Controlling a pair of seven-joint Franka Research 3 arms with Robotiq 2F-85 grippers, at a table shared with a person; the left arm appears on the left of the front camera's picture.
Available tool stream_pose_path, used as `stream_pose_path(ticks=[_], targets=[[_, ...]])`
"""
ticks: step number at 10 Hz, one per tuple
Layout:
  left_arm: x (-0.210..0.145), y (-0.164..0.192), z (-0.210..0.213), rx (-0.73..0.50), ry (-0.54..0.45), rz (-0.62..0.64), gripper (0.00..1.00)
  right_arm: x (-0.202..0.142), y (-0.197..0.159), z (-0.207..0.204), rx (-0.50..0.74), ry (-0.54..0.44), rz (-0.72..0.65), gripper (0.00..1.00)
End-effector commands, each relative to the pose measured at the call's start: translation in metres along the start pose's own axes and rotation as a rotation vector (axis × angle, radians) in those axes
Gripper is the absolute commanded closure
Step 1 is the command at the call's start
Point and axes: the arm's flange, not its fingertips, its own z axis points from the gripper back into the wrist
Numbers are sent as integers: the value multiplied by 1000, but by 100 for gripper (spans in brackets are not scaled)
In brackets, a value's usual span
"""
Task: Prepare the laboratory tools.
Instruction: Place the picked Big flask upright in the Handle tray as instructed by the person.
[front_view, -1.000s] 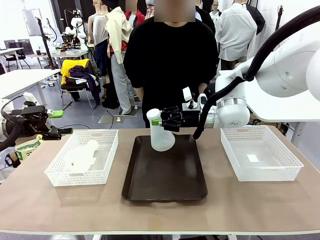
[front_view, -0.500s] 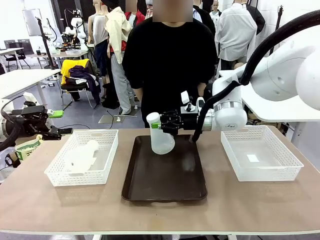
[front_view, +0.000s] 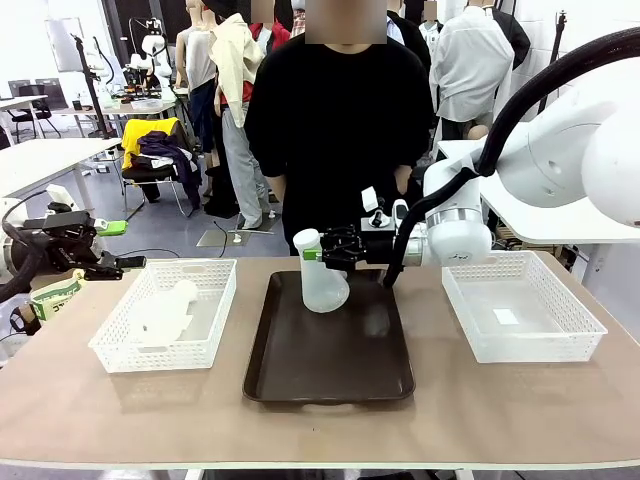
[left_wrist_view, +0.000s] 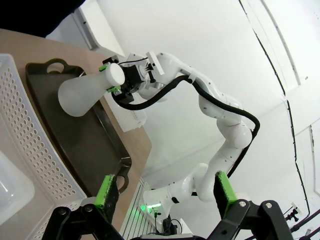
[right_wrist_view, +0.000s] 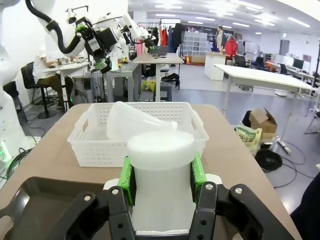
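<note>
Flask (front_view: 325, 288) descent onto tray (front_view: 330, 375), centre frame
Hangs lower than a second ago, neck clamped in right gripper (front_view: 319, 249), base near tray's top end; placement nearly done. Second flask (front_view: 165, 312) lying in basket (front_view: 215, 330) at left; left gripper (left_wrist_view: 165, 195) spread, empty.

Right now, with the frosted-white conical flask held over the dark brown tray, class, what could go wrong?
1. The right gripper clamps the translucent frosted-white conical flask only at its neck, and it leans; released so, it may topple.
2. Its base is near the far rim of the dark brown tray; it could catch there.
</note>
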Motion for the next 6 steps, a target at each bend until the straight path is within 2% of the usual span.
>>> stream_pose_path(ticks=[1,5,6], targets=[[0,0,1,-1,-3,-18,0,-2,-7,-2,-36,-44,-34,82],[0,0,1,-1,-3,-18,0,2,0,9,-95,-15,-63,4],[0,0,1,-1,-3,-18,0,3,1,10,-92,-17,-88,0]])
